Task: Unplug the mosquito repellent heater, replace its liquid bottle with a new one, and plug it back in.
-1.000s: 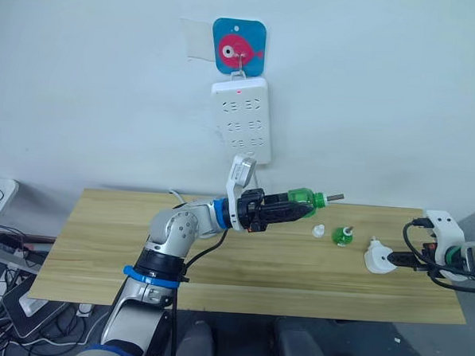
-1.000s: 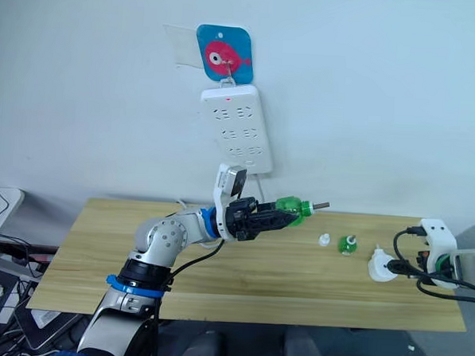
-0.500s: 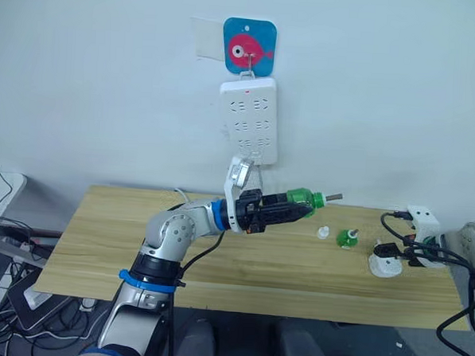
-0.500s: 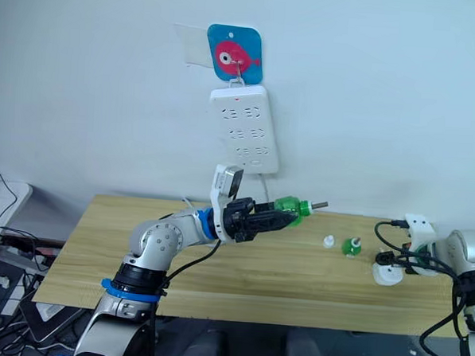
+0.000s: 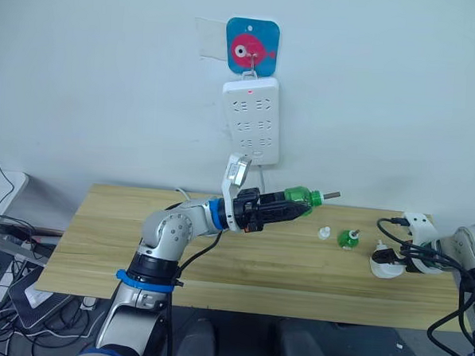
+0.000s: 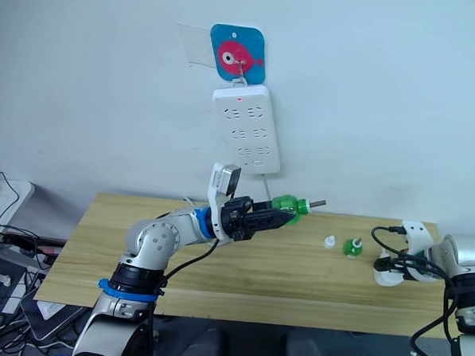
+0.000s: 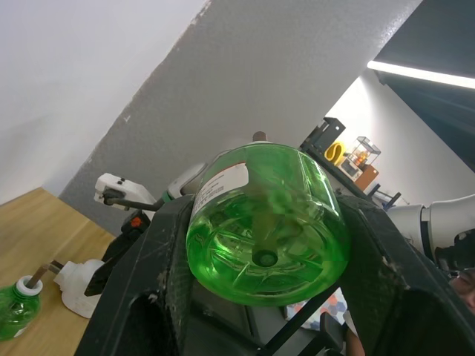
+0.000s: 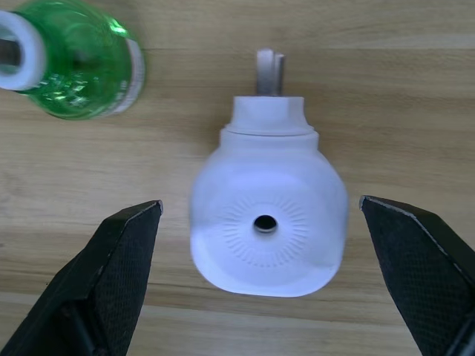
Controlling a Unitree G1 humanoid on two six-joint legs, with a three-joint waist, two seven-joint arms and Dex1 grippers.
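The new green bottle [image 5: 298,199] is being gripped by the left tool [image 5: 277,210], clenched around its body and held in the air over the middle of the surface [image 5: 99,242], wick end pointing right. It is being carried base-first in the pads; if the grip is loosened, the bottle is likely to be dropped and liquid spilled. Further right, a small white cap [image 5: 322,231] and the old green bottle [image 5: 346,237] are standing close together, and either could be knocked over by a low pass. The mosquito repellent heater [image 8: 267,222] is lying unplugged near the right end of the surface, vent up, close to that edge. The right tool [image 8: 263,278] is being held over it with fingers spread wide, nothing grasped. A skewed closing could push the heater off the edge. Open room is being left across the left half.
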